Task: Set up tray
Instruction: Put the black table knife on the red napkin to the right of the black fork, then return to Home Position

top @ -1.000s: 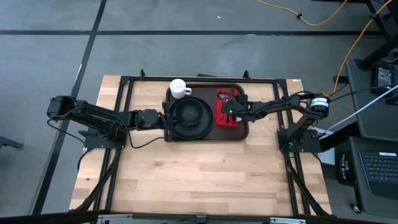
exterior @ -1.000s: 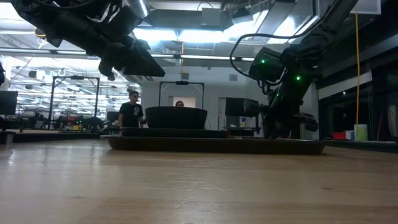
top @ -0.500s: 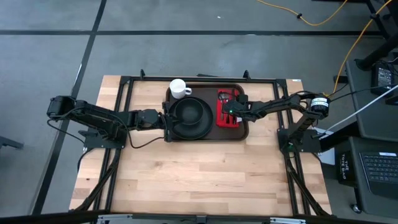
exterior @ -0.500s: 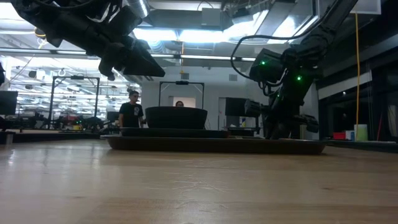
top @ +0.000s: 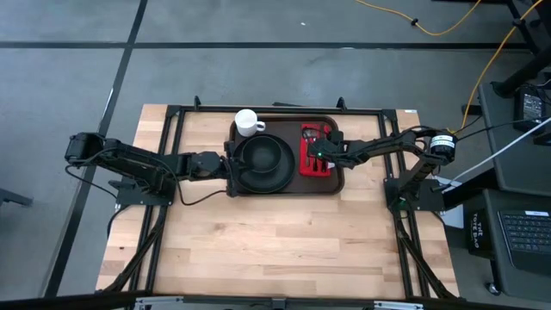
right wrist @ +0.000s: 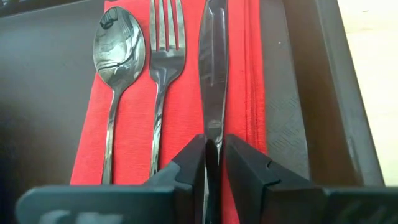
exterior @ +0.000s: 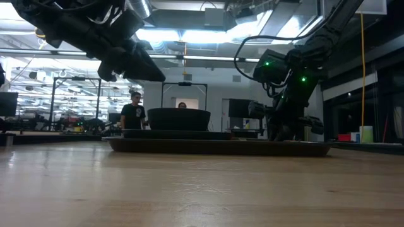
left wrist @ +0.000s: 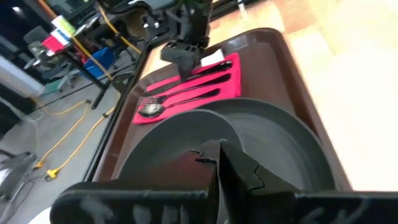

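The dark brown tray (top: 337,175) lies at the table's far middle. On it stand a white mug (top: 248,122) and a black bowl (exterior: 178,118) on a round black plate (top: 263,162). Beside these lies a red napkin (right wrist: 134,143) with a spoon (right wrist: 118,46), a fork (right wrist: 165,56) and a knife (right wrist: 213,74) side by side on it. My right gripper (right wrist: 214,142) slants down over the napkin, narrowly open, with one finger on each side of the knife's handle. My left gripper (left wrist: 219,146) is shut and hovers above the plate's left rim, holding nothing. My right gripper has its fingers (right wrist: 189,158) close on either side of the knife's handle (right wrist: 214,127), coming slanting down from the table's right and lying along the knife. The knife lies flat on the napkin. Whether the fingers still touch it, I cannot tell.
A black frame (top: 176,120) runs round the table's far part, close to the tray. The near half of the wooden table (top: 275,241) is bare. Beyond the far edge, people (exterior: 134,112) stand in the room.
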